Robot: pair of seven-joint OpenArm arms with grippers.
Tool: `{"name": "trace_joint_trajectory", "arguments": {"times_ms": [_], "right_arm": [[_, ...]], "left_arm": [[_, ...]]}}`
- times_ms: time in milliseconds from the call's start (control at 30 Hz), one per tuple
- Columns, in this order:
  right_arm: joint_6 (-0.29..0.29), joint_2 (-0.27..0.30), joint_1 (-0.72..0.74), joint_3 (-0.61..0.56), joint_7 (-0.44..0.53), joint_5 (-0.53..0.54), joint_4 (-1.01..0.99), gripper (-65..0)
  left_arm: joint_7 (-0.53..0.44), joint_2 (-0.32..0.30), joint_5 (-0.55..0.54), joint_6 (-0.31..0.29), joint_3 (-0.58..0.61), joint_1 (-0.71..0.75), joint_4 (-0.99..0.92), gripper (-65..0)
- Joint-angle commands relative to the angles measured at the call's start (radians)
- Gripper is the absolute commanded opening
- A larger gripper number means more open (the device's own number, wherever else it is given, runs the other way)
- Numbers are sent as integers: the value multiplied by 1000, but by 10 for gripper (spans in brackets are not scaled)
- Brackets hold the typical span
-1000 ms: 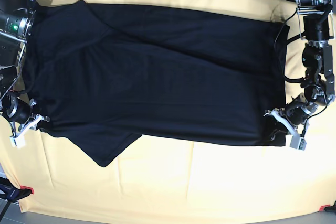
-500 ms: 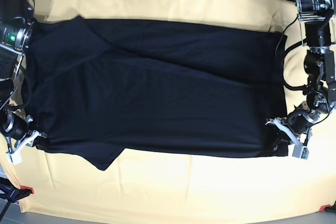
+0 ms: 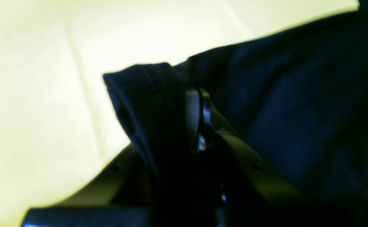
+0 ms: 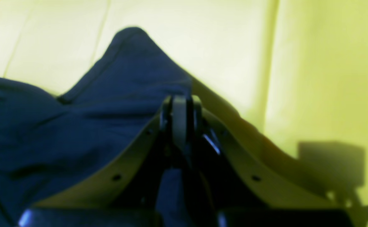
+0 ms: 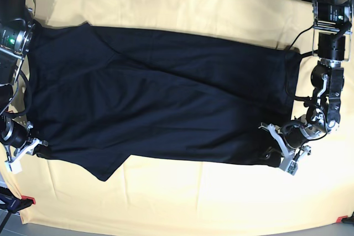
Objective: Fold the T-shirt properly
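Risk assessment, base view read left to right. Right gripper [image 5: 23, 148] sits at the lower left of the frame, jaws clamped on a bottom corner of the T-shirt [image 5: 160, 98]; its wrist view shows the dark fabric pinched between the closed tips [image 4: 181, 108], with only a short peak of cloth beyond them. T-shirt lies spread across the middle of the yellow cloth [image 5: 193, 197], one sleeve flap hanging down at lower left of centre [image 5: 113, 167]. Left gripper [image 5: 276, 147] at lower right is likewise closed on the opposite bottom corner; the wrist view shows a bunched roll of hem [image 3: 146, 104] beside the tips.

Possible failures, judged from this:
- Shallow bite on either corner; fabric could slip out if the arms pull apart or lift quickly.
- Uneven travel of the two arms would skew the fold line and leave a diagonal edge.
- Loose sleeve flap could drag or tuck under, making a lump.
- Bunched hem at the left claw may carry a wrinkle into the fold.
- Yellow cloth may be caught with the shirt; wrist views are too blurred to tell.
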Motion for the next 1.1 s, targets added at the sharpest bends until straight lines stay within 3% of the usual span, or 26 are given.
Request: {"name": "trace_joint_trajectory", "arguments": {"times_ms": [0,167,433,600,733,900,1067], "right_arm": [[3,25,34,5,2,42,14,-650],[3,35,26,-26,-85,97,14,-650],[3,79,13,-137,-105,104,85,-650],[3,105,-13,-141,-226,257,161,-650],[3,144,-56,-141,-247,282,202,-650],[3,166,-129,-141,-256,292,243,-650],[3,170,-194,-141,-280,294,295,-650]], "left_arm": [[-19,-21,-16,0,-12,-31,14,-650],[13,-70,-26,-5,-12,-25,14,-650],[33,-143,-130,-91,-13,17,15,-650],[89,-171,-198,-174,-13,35,15,-650],[108,-214,-261,-184,-13,35,15,-650],[212,-255,-393,-259,-13,35,15,-650],[336,-270,-508,-263,-13,35,15,-650]]}}
